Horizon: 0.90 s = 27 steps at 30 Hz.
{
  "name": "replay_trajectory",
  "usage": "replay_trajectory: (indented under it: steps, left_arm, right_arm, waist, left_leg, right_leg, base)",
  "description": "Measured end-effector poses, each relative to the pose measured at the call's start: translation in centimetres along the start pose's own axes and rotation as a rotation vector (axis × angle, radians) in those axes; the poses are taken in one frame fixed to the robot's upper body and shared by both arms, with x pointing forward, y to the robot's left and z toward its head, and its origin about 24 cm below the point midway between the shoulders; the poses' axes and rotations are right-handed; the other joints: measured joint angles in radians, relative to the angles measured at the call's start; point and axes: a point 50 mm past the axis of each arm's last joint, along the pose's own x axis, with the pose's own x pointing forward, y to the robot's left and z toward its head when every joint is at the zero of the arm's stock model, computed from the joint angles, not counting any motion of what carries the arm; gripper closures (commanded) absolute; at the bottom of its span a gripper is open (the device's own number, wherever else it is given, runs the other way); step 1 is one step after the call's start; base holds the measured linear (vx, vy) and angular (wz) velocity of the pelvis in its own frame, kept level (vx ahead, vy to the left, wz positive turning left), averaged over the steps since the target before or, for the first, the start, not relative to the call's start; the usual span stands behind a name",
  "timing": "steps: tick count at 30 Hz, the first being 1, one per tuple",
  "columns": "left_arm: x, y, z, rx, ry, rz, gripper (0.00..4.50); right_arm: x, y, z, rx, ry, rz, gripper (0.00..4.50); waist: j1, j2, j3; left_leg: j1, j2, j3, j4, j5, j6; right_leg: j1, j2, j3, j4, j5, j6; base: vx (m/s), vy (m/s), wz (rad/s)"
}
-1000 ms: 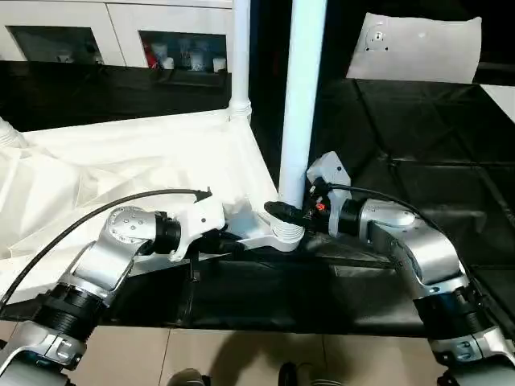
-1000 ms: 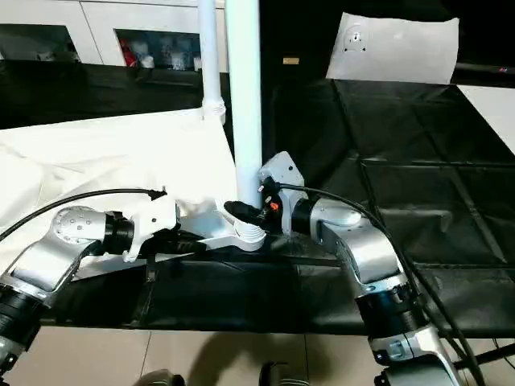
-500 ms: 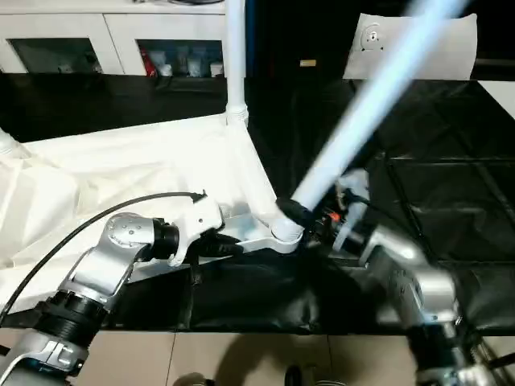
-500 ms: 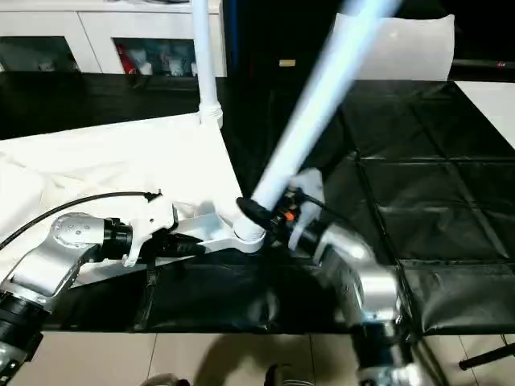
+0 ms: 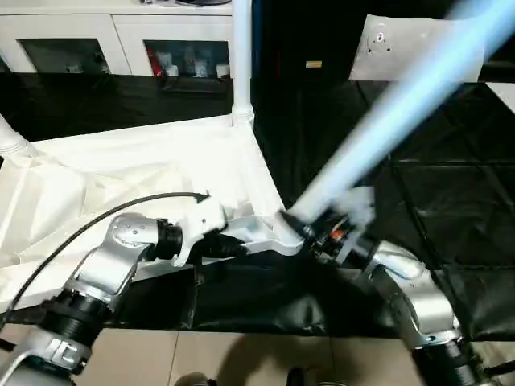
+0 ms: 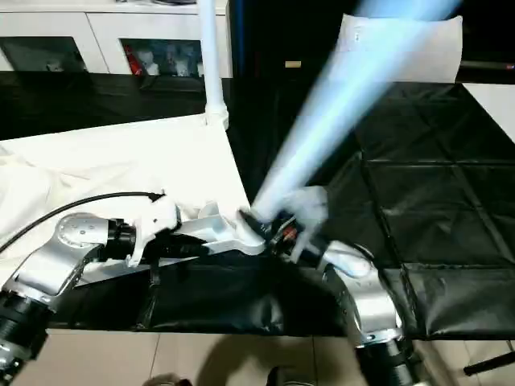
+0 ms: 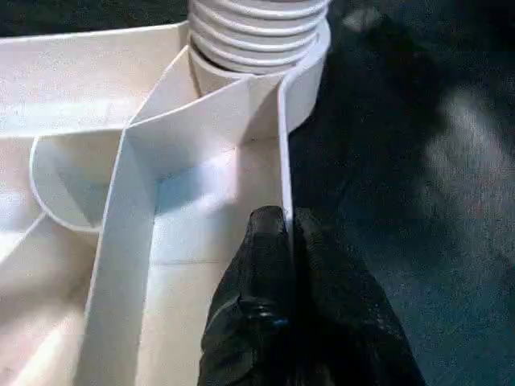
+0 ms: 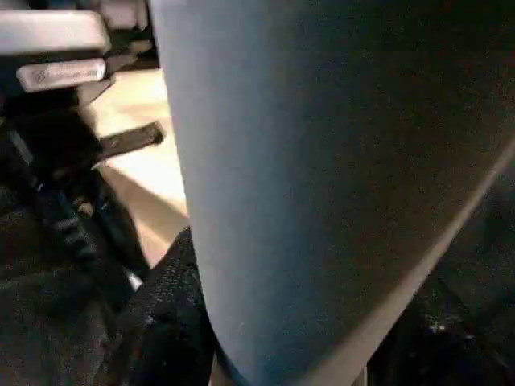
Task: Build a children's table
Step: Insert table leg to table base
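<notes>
Now, left gripper (image 7: 283, 233): jaws pinching the table top (image 5: 145, 161) rim wall near its front corner socket.
Right gripper (image 5: 310, 229): jaws clasping the tilted leg (image 5: 386, 121).

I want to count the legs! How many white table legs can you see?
3. One upright at the far corner, one at the left edge, one tilted in the right gripper at the near corner. A fourth may be hidden.

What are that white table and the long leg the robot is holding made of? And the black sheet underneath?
The table top looks like moulded plastic: thin ribs, smooth, slightly glossy. The leg seems to be the same white plastic, with a ridged end. The black sheet is probably a thin plastic film or coated cloth, creased and shiny.
</notes>
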Motion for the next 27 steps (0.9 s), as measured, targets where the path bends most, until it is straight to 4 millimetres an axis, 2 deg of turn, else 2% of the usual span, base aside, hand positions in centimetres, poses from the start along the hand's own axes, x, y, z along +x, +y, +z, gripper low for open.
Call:
replay_trajectory:
  steps: [3, 14, 23, 27]
  left_arm:
    - [0.0, 0.2, 0.3, 0.053, 0.044, -0.007, 4.50]
    - [-0.3, 1.2, 0.6, 0.113, 0.099, -0.056, 4.50]
    - [0.7, 2.2, 0.5, 0.093, 0.055, -0.072, 4.50]
    - [0.9, 2.8, 0.4, 0.115, 0.066, -0.075, 4.50]
  right_arm:
    - [0.4, -0.2, 0.2, -0.033, 0.029, 0.037, 2.59]
    - [1.1, -1.2, 0.8, -0.050, 0.098, 0.194, 2.59]
    - [0.4, -1.6, 0.7, 0.019, 0.100, 0.183, 2.59]
    - [0.3, -1.6, 0.9, 0.036, 0.088, 0.173, 2.59]
  waist:
    - [-0.002, -0.003, 0.001]
    - [-0.004, -0.011, -0.002]
    - [0.007, -0.011, -0.002]
    - [0.007, -0.010, -0.002]
  left_leg:
    - [0.007, 0.001, -0.001, -0.002, 0.000, 0.000]
    - [0.007, 0.003, -0.001, -0.007, 0.000, -0.001]
    - [0.008, 0.005, 0.003, -0.009, 0.001, -0.001]
    - [0.008, 0.004, 0.003, -0.010, 0.001, -0.001]
  right_leg:
    - [0.006, 0.000, -0.001, -0.002, 0.000, 0.001]
    - [0.008, 0.000, -0.002, -0.007, -0.001, 0.001]
    - [0.011, -0.002, -0.003, -0.008, -0.004, 0.002]
    - [0.012, -0.003, -0.003, -0.011, -0.004, 0.003]
  base:
    - [0.000, 0.000, 0.00]
    - [0.000, 0.000, 0.00]
    - [0.000, 0.000, 0.00]
    - [0.000, 0.000, 0.00]
